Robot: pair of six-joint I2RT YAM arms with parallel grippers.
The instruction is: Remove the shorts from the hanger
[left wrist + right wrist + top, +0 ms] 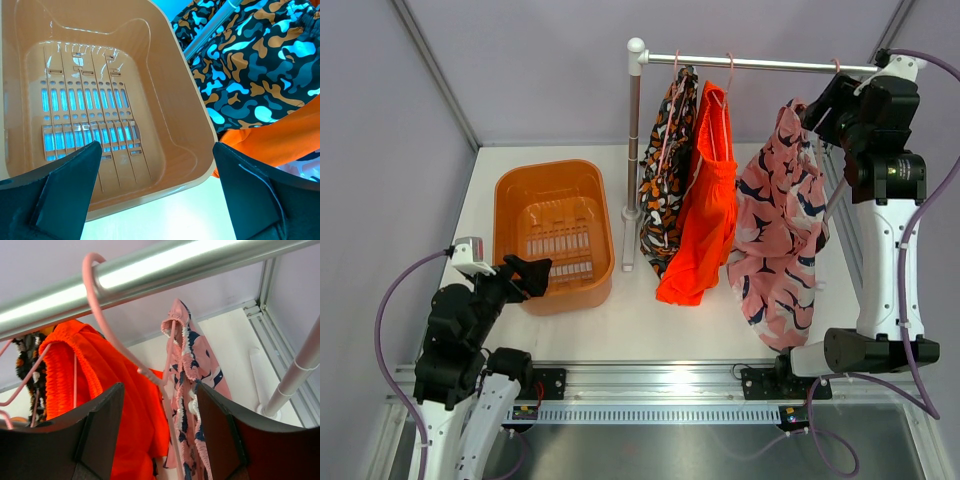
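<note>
The pink shorts on the pink hanger at 2 o'clock look light, limp and slippery, probably best taken at the gathered waistband, which the right gripper faces with jaws partly open, holding nothing; the left gripper has jaws wide open, empty

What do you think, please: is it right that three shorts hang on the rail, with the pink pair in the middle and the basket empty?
Not quite: the plain orange shorts hang in the middle; the pink shorts hang at the right end of the rail, as the top external view shows. Three shorts do hang there, and the basket is empty.
</note>
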